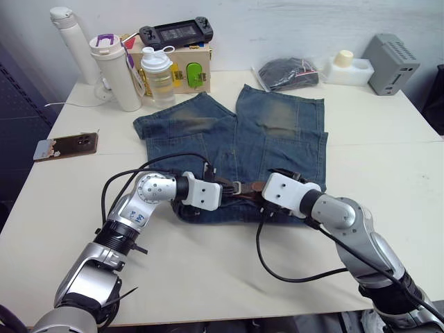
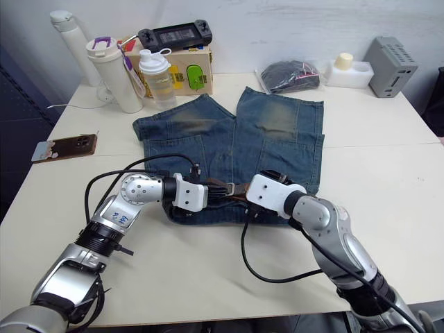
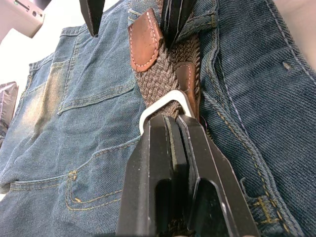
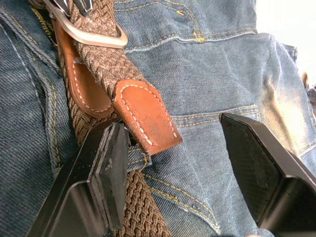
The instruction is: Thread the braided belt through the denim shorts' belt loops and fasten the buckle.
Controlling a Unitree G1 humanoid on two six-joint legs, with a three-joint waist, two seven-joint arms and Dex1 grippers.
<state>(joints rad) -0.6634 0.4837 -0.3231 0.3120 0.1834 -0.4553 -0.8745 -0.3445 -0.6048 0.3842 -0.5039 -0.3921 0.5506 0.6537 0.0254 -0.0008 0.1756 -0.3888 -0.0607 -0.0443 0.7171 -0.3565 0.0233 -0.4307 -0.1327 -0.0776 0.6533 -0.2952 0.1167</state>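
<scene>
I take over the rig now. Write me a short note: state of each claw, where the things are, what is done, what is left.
Left claw: shut on the braided belt, right at the buckle.
Right claw: open, around the belt's leather tip.
Denim shorts lie flat on the table, belt along the waistband.
Done: tip passed through the buckle.
Left: check the prong; I cannot tell if it is fastened.

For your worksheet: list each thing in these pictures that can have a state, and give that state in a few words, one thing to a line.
braided belt: along the shorts' waist, its leather tip passed through the buckle.
buckle: strap through its frame.
denim shorts: spread flat on the table.
left gripper: shut on the belt at the buckle.
right gripper: open, fingers either side of the leather tip.
shaker bottle: upright, lid on.
white tumbler: upright, lid on.
</scene>
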